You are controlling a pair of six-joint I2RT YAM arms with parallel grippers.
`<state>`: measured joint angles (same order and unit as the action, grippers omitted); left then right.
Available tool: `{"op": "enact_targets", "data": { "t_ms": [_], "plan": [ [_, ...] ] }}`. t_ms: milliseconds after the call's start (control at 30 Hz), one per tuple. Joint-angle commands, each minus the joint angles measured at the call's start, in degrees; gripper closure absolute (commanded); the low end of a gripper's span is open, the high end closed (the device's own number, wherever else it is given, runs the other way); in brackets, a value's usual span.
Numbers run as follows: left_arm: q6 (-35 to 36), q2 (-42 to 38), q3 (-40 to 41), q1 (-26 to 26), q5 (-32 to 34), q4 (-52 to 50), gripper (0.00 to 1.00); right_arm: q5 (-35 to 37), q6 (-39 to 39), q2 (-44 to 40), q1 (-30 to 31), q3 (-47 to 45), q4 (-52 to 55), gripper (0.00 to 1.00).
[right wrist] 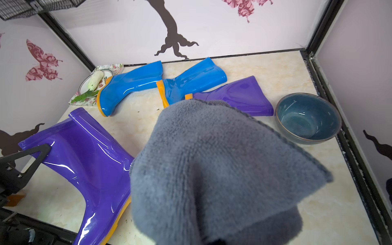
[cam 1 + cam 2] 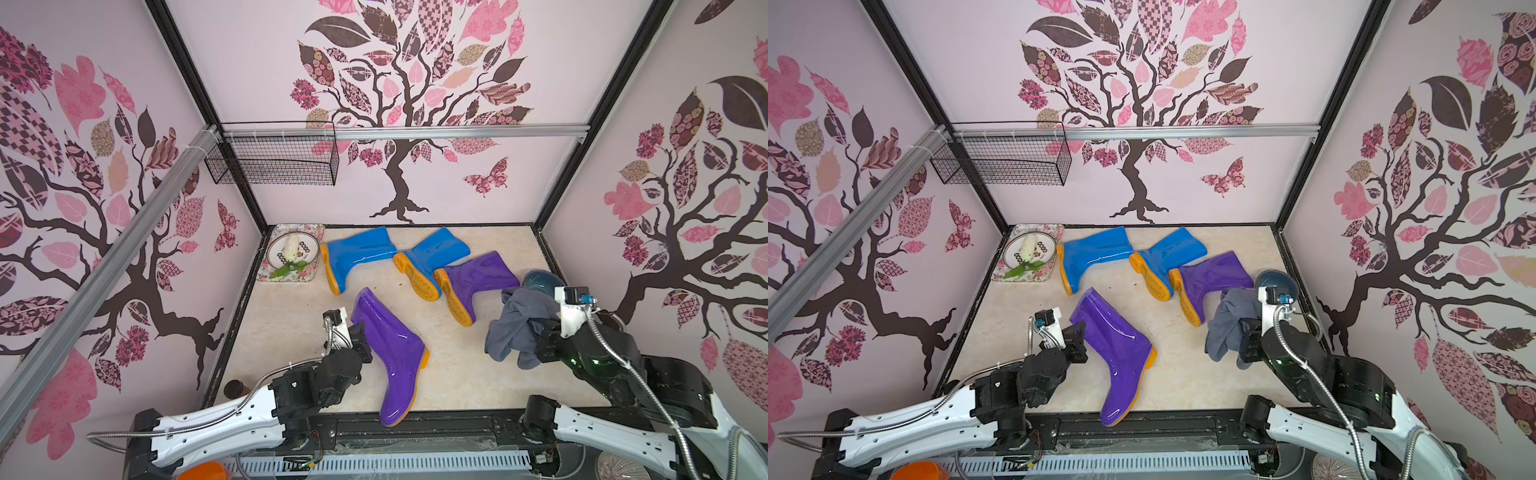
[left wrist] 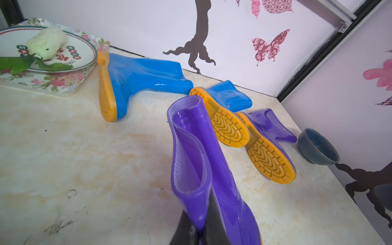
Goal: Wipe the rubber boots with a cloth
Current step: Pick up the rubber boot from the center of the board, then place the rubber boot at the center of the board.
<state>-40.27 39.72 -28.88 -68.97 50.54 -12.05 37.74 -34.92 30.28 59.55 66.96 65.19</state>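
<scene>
Glossy purple boot (image 2: 390, 353) pinched at its cuff by left pincer (image 2: 360, 333); right pincer (image 2: 536, 332) clamps nubby grey cloth (image 2: 511, 328)

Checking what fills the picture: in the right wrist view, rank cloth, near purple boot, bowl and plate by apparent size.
1. cloth (closest to the lens, so exaggerated)
2. near purple boot
3. bowl
4. plate (farthest)

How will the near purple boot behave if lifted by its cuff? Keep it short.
The near purple boot is probably pliable: its cuff buckles where the left gripper pinches it. Its glossy skin looks slippery, so it may slide out. The thick orange sole likely makes it foot-heavy and prone to swing.
</scene>
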Motion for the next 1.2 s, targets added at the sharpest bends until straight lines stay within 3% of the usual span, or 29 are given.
{"op": "enact_targets", "data": {
  "t_ms": [0, 133, 433, 800, 967, 1167],
  "plan": [
    [8.3, 0.43, -5.2, 0.33, 3.31, 7.5, 1.0, 0.61, -0.1, -2.05, -0.05, -0.51, -1.18, 1.0],
    [13.6, 2.59, -7.59, 0.89, 4.42, 10.2, 1.0, -4.15, 0.78, -2.55, -0.04, -3.19, -4.84, 1.0],
    [20.03, 2.98, -10.5, 8.12, -0.2, 9.37, 1.0, -11.71, 0.82, -2.74, -0.05, -8.18, -13.1, 1.0],
    [29.23, 6.98, -13.25, 10.77, -1.13, 12.05, 1.0, -6.66, -2.46, -7.01, -0.04, -11.26, -15.69, 1.0],
    [28.66, 7.64, -14.63, 15.47, -6.32, 11.79, 1.0, -4.4, -3.86, -9.72, -0.04, -13.19, -15.99, 1.0],
    [31.05, 11.17, -16.95, 15.88, -7.26, 12.75, 1.0, -3.09, -2.99, -13.34, -0.05, -14.82, -18.41, 1.0]
  ]
}}
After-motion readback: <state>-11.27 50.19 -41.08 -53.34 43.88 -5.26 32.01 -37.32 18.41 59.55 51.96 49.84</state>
